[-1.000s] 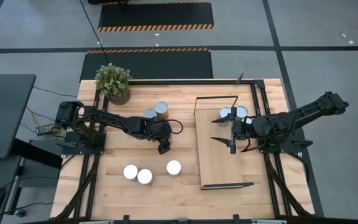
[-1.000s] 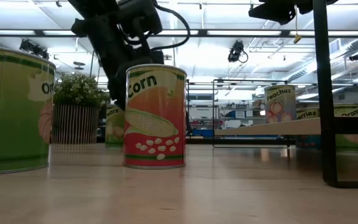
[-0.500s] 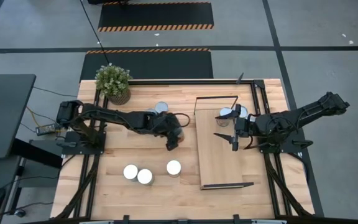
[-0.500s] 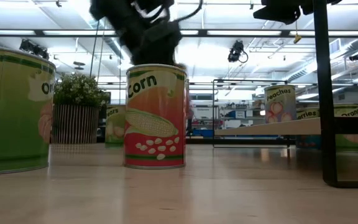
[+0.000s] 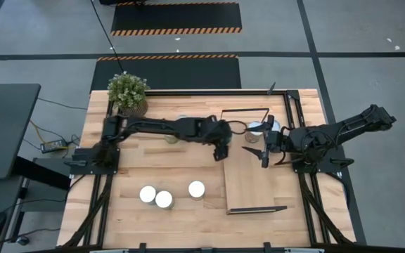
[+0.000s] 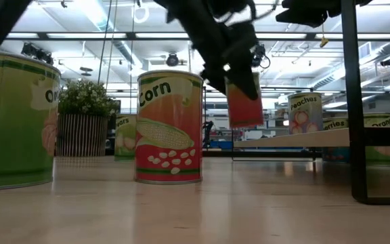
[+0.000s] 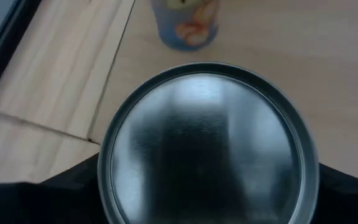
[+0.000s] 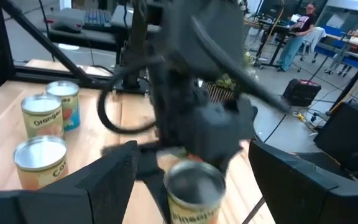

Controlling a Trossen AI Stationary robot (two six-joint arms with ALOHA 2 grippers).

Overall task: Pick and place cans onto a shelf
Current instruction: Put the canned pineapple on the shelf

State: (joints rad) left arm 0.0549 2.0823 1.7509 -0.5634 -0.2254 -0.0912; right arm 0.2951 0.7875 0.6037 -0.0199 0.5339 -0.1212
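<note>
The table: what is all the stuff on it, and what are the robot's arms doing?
Table: one, light wood, under everything.
Shelf: one, light wood, black frame, table's right half.
Potted plant: one, green, back left corner.
Table cans: three, silver tops, front; two more back by the plant; two right of the shelf.
Shelf can: one, silver top, back end.
Held can: one, reddish, in the air at the shelf's left edge.
Person: one, far off in the room.
Left gripper: shut on the held can.
Right gripper: open, over the shelf.
</note>
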